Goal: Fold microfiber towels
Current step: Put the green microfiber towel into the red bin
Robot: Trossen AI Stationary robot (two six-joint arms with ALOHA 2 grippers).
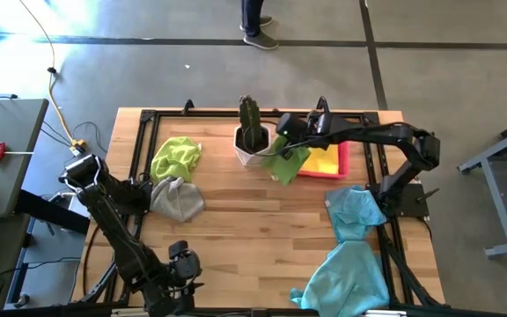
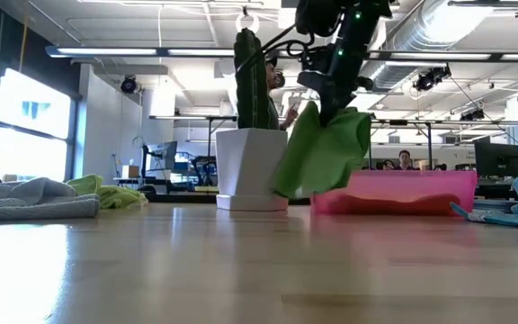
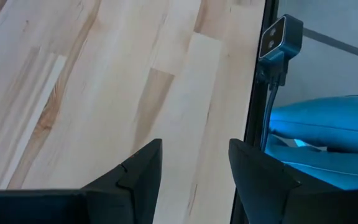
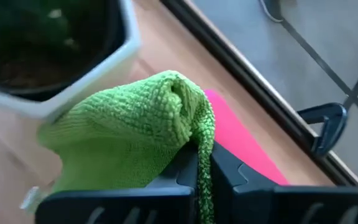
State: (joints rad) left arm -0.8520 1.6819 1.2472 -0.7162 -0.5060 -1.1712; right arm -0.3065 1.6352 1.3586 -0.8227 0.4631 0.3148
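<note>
High view: nearest the front edge, the left gripper [image 1: 183,264] waits low over bare wood with its fingers [image 3: 138,171] partly open and nothing between them. On the table's front right part, a light blue towel [image 1: 346,277] lies crumpled and partly runs out of the picture; a second light blue towel [image 1: 355,211] sits bunched behind it by the right rail. The middle of the wooden table [image 1: 253,220] is open boards, the widest free room for moving.

Farther back on the left, a grey towel [image 1: 177,199] rests folded, touching a lime green towel [image 1: 176,157] heaped just behind it. At the back, the right gripper [image 1: 287,151] is clamped tight on a second lime green towel [image 4: 135,124], pinching a fold between closed fingers so the cloth hangs off the table, as the low view shows. It dangles between the white cactus pot [image 1: 252,145] and the pink tray [image 1: 343,158], close to both. A yellow towel [image 1: 322,160] lies in the tray, partly hidden by the arm and the hanging cloth. A person's shoes [image 1: 258,35] show on the floor beyond.
</note>
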